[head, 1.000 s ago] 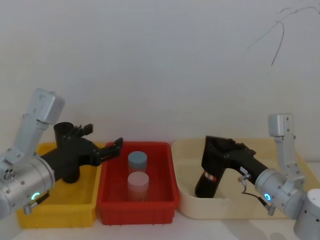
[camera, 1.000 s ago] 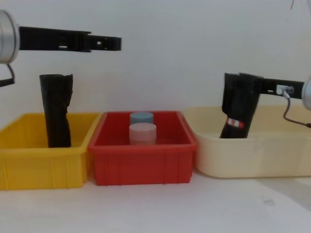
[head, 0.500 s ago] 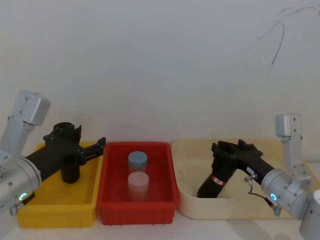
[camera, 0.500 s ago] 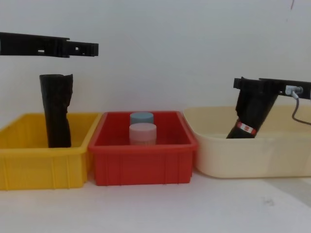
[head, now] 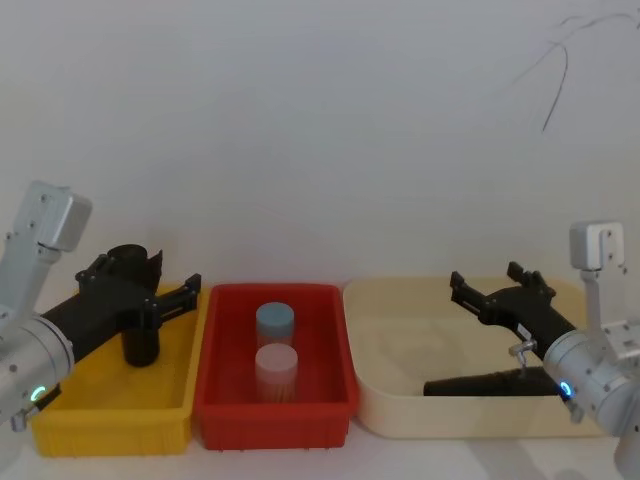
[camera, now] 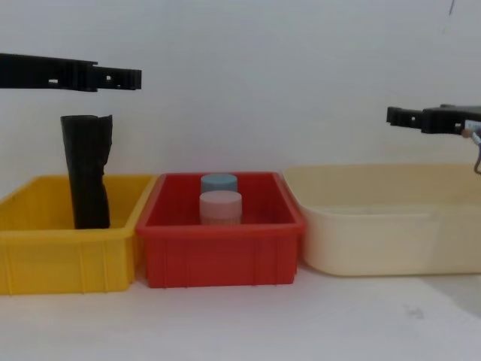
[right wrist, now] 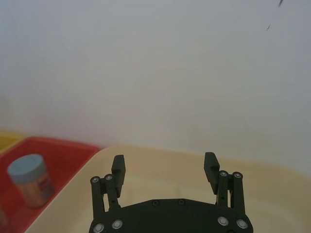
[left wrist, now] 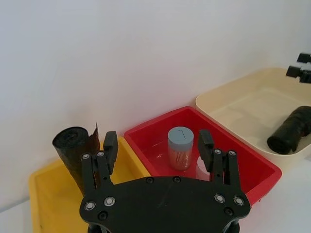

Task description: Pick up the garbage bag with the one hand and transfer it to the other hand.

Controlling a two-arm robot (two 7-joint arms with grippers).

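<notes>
Garbage bag (head: 480, 383) flat in cream bin (head: 400, 420), bench (camera: 240, 323) right end. Right gripper (right wrist: 164, 162) above it, jaws wide, empty. Left gripper (left wrist: 158, 141) over yellow bin (head: 110, 420), jaws wide.

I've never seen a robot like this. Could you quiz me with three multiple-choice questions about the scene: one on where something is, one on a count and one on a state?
1. The left gripper, above the yellow bin, is:
A) open
B) shut on a jar
C) shut on a bag

2. How many jars stand in the red bin?
A) one
B) two
C) three

3. The garbage bag lies on its side in:
A) the red bin
B) the yellow bin
C) the cream bin

Answers:
1 A: its jaws stand apart and hold nothing.
2 B: one is blue-lidded and one pink-lidded.
3 C: it rests on the cream bin's floor.
</notes>
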